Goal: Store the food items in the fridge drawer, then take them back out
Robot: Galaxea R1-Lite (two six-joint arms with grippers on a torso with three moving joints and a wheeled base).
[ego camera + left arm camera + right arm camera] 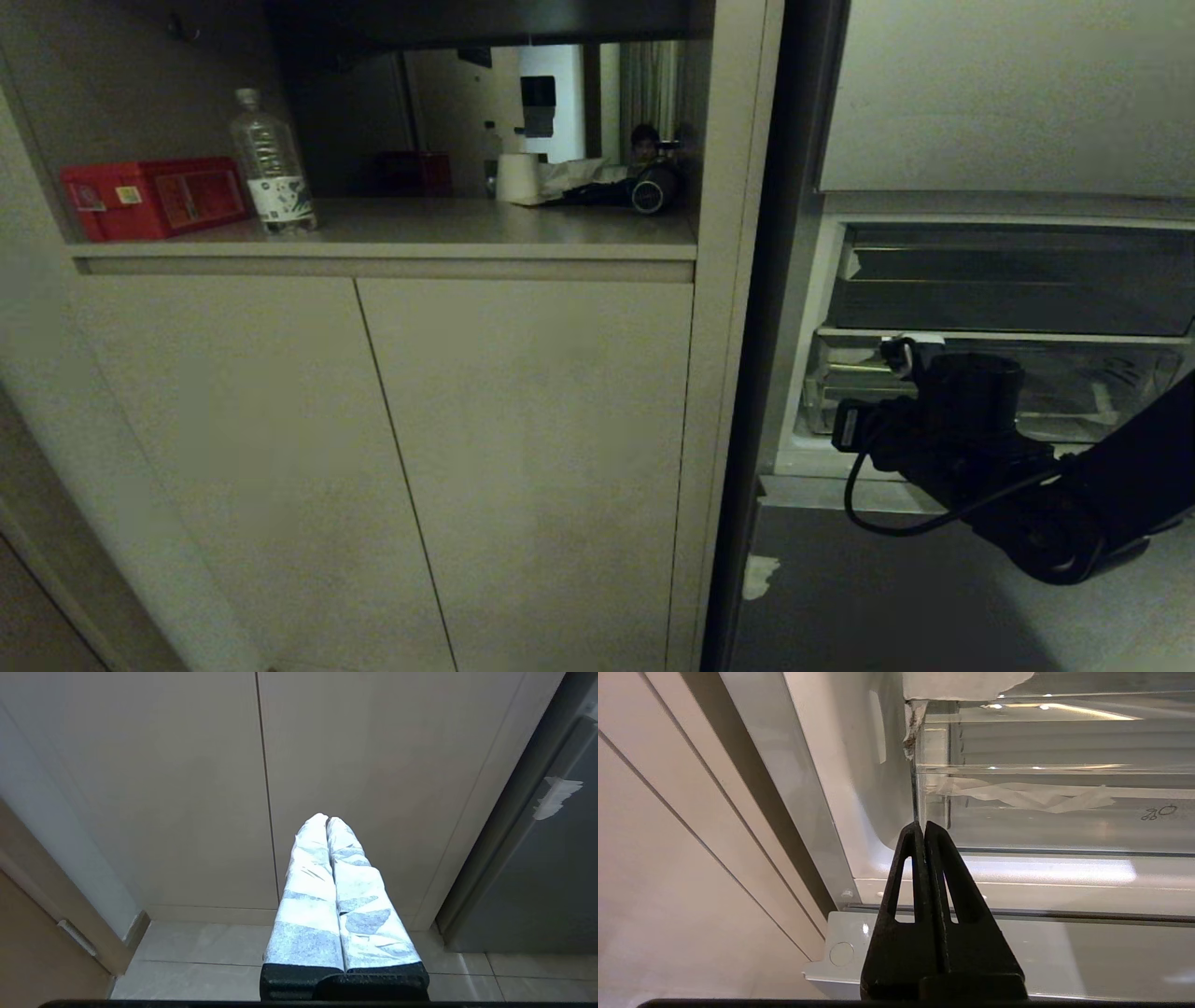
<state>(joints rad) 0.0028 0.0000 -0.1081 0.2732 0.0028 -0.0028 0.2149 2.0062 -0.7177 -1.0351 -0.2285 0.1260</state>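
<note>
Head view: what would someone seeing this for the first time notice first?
The black right arm, its right gripper shut and empty, reaches from the lower right toward the clear fridge drawer inside the open fridge. Up on the shelf at upper left stand a red box and a water bottle beside it. No food items show.

The shelf point(448, 229) bears a red box point(154, 196), a water bottle point(273, 163) and perhaps a paper roll point(516, 177)
</note>
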